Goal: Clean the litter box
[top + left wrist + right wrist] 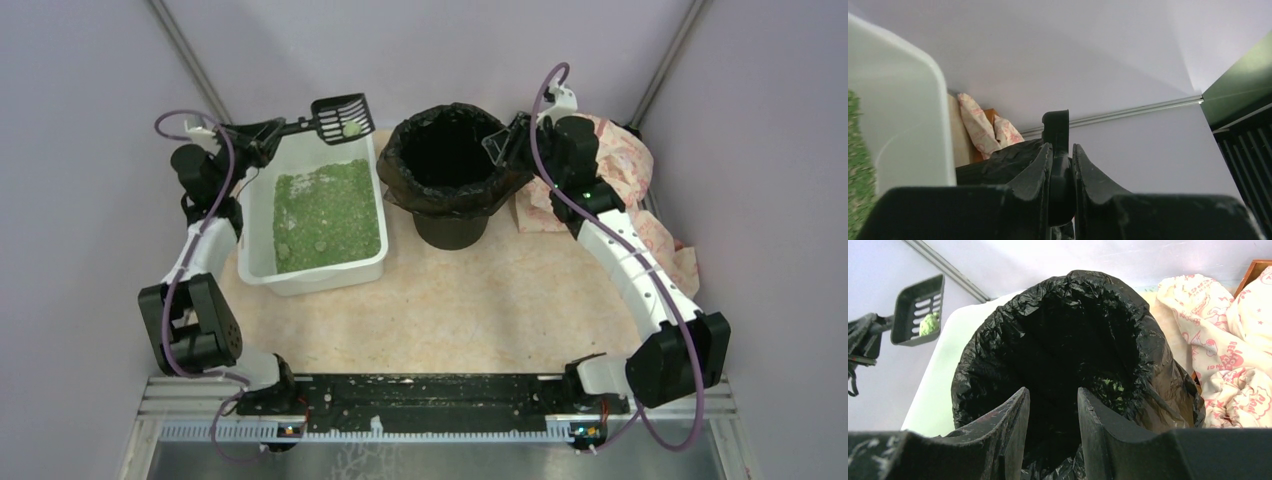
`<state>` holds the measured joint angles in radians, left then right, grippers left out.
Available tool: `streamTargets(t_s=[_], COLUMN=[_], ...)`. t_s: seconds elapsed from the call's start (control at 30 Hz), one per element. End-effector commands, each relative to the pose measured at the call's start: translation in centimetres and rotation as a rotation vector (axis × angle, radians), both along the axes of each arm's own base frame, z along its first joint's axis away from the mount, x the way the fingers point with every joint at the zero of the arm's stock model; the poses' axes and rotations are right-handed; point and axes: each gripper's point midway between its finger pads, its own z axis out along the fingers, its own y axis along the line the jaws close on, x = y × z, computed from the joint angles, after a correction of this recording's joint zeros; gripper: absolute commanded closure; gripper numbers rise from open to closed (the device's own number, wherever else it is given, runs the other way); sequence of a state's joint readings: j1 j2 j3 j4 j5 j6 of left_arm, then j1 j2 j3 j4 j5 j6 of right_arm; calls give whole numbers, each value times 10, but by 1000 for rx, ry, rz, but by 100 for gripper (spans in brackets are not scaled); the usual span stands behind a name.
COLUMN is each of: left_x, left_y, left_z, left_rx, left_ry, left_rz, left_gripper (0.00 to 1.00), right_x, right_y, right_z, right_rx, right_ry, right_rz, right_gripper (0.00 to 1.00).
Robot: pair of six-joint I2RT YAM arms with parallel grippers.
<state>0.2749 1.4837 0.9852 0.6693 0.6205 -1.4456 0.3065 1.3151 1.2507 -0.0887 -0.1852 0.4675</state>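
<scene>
While the top camera takes in the whole table, with the litter box point(258, 232) on the left holding green litter point(328, 215) and the black-bagged bin point(450, 165) just beside it on the right, the wrist cameras supply the grips. The left gripper point(268, 133) is at the box's far left corner. Its own camera shows the fingers point(1037, 171) clamped together on the black handle point(1059, 132) of the scoop point(340, 117). The scoop's head is in the air by the box's far edge, carrying a green clump point(352, 128) (seen from the right wrist too, not from the left). The right gripper point(1053, 405) is at the bin's rim, fingers apart with crumpled bag low in the gap; whether they pinch it I cannot tell. Only that view shows green bits point(1110, 387) inside the bin. A patterned cloth point(640, 165) lies right of the bin.
</scene>
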Motion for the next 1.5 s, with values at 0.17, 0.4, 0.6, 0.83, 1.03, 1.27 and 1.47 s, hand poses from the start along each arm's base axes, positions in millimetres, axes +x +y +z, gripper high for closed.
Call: streamTargets(t_s=[0.17,0.4,0.6,0.83,1.03,1.27,1.47], left_x=[37,56,44,14,1,-11,-9], left_y=[-66,-153,-208,-238,-250,-257,-239], left_z=[39,43,80,103,98,115,140], left_rx=[98,261,556,885,1137,1099,964], left_ry=[-70,-178,-452,-720,-755,-781,-731], left_rz=[-68,-197,-202,-205,-218,-199,-146], left_gripper=[100,100,100,100,100,100,100], right_x=[-13,-22,-29,-25,-18,-11,-11], right_y=[-13,-24,-39,-54,-52,-43,-42], right_z=[29,68,74,60,53,48,41], right_rx=[17,1,-26,-44,-37,-14,-11], right_ry=[-91,-181,-198,-170,-156,-144,-130], right_rz=[-38,-67,-113,-145,-126,-95,-92], right_gripper=[59,59,59,59,59,59,59])
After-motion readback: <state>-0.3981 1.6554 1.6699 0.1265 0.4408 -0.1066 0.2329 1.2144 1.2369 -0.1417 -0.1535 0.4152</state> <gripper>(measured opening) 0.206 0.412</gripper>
